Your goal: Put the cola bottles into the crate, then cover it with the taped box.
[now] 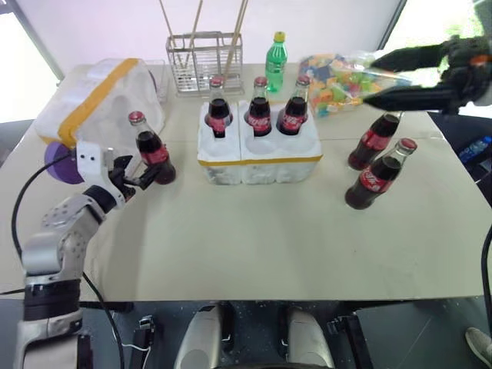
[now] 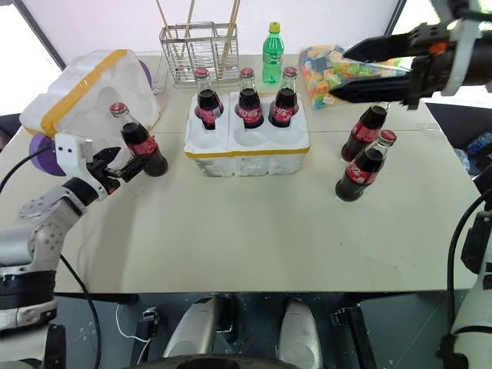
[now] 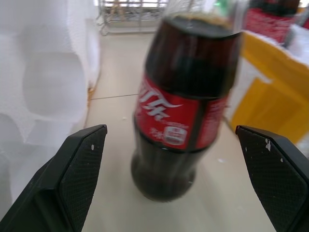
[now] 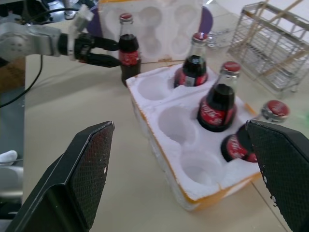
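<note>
Cola bottles (image 1: pixel 260 108): 3 in crate's (image 1: pixel 258 157) back wells, 2 right of crate, 1 left of crate between wide-open left pincer (image 1: pixel 146 174) fingers, untouched. Right pincer (image 2: pixel 346 71) wide, above.

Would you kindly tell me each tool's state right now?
Left tool: open, fingers either side of a cola bottle.
Right tool: open, holding nothing.

Looking like a robot test lab rather than a home: sitting on a plain beige table (image 1: pixel 254 254) (bare, propped with staged items), trailing black cables (image 1: pixel 31 192) at lower left, glowing with white walls and bright windows (image 1: pixel 430 23) upper right.
</note>
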### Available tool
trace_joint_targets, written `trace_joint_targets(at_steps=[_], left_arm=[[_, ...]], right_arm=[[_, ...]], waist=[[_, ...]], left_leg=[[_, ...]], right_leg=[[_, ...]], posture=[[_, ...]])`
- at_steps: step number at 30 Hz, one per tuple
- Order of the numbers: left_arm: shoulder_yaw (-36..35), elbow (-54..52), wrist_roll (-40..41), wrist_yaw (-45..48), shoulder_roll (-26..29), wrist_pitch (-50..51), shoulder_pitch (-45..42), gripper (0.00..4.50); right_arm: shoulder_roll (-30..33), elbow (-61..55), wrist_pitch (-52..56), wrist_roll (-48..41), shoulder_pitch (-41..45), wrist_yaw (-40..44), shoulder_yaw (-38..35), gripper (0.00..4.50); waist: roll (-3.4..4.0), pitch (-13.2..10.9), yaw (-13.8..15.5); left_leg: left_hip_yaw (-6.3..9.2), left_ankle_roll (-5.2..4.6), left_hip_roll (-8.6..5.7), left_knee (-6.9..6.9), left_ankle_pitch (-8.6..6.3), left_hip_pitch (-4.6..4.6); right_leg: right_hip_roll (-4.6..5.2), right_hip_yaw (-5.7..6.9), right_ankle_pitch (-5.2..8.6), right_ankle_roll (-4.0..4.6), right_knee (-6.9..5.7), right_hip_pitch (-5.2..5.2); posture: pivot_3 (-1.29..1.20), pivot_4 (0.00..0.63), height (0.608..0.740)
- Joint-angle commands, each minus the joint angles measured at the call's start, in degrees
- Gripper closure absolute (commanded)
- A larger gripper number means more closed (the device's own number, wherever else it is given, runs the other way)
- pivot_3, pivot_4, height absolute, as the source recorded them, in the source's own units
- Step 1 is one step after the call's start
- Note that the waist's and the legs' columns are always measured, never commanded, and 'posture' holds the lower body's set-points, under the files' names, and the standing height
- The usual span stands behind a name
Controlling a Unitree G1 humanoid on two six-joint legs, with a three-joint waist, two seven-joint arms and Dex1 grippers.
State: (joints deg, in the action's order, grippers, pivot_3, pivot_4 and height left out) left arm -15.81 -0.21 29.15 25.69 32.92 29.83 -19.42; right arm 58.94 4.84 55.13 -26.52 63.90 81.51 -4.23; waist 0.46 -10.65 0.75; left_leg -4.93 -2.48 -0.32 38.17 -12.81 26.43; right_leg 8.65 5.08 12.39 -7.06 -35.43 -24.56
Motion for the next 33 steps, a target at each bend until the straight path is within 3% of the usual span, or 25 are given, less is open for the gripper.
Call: trace_joint_targets(at_steps=[1,10,14,18,22,25,30,33], left_arm=[[2.1,3.4,-3.0,1.1,-0.9,-3.7,-4.0,0.04],[4.9,12.6,-7.7,2.3,-3.7,-7.8,-10.5,0.04],[4.4,11.9,-7.6,2.9,-3.2,-7.3,-10.5,1.7],[2.4,4.1,-1.1,7.4,-0.2,0.9,-10.4,1.65],[0.2,-6.0,9.8,16.0,6.3,11.6,-12.1,1.65],[0.6,-6.1,15.4,19.9,10.1,18.1,-21.3,1.65],[8.0,4.5,10.2,20.8,5.5,16.1,-36.3,1.65],[13.5,10.7,4.4,23.0,1.6,10.7,-39.4,1.65]], right_arm=[[-0.6,-4.5,1.0,-4.4,-0.6,-1.6,-2.9,0.0],[-3.3,-7.3,1.2,-9.4,-4.1,-6.2,-3.5,0.0],[-3.5,-6.8,0.6,-10.1,-4.6,-8.0,-3.6,0.0],[-2.6,-7.3,-0.5,-10.2,-6.7,-8.8,-4.0,0.0],[-1.9,-7.7,-0.4,-10.7,-7.2,-9.3,-4.0,0.0],[-1.8,-7.8,-1.5,-10.4,-7.8,-9.5,-3.3,0.0],[-3.3,-8.0,-2.2,-10.6,-8.7,-11.7,-3.3,0.0],[-4.1,-8.9,-2.2,-10.8,-9.3,-13.3,-3.4,0.0]], waist=[[-0.01,0.0,0.0],[-0.06,0.0,-0.1],[-0.08,0.0,0.0],[-0.21,0.0,-0.1],[-0.37,-0.1,-0.1],[-0.47,-0.2,0.2],[-0.5,-0.1,0.0],[-0.49,-0.1,0.0]], left_leg=[[0.01,0.0,0.0,0.0,0.0,0.0],[0.0,-0.13,0.01,0.04,0.12,0.0],[0.0,-0.13,0.01,0.05,0.13,-0.01],[0.01,-0.14,0.01,0.05,0.12,0.01],[0.02,-0.12,0.03,0.05,0.14,0.12],[0.08,-0.11,0.02,0.08,0.14,0.13],[0.13,-0.15,-0.06,0.14,0.16,0.05],[0.06,-0.16,-0.08,0.1,0.17,-0.06]], right_leg=[[0.0,0.0,0.0,0.0,-0.01,0.0],[-0.02,0.0,-0.04,-0.01,-0.02,0.02],[-0.02,0.0,-0.04,-0.02,-0.02,0.03],[-0.02,0.0,-0.04,-0.02,-0.01,0.03],[-0.03,0.01,-0.04,-0.02,-0.01,-0.07],[-0.04,0.04,-0.04,-0.02,-0.01,-0.03],[-0.06,0.09,-0.09,-0.11,0.08,0.16],[-0.07,0.09,-0.09,-0.14,0.06,0.27]], posture=[[0.0,0.15,0.736],[0.0,0.15,0.736],[0.0,0.15,0.736],[0.0,0.15,0.736],[0.0,0.15,0.736],[0.0,0.15,0.736],[0.0,0.15,0.736],[0.0,0.15,0.736]])
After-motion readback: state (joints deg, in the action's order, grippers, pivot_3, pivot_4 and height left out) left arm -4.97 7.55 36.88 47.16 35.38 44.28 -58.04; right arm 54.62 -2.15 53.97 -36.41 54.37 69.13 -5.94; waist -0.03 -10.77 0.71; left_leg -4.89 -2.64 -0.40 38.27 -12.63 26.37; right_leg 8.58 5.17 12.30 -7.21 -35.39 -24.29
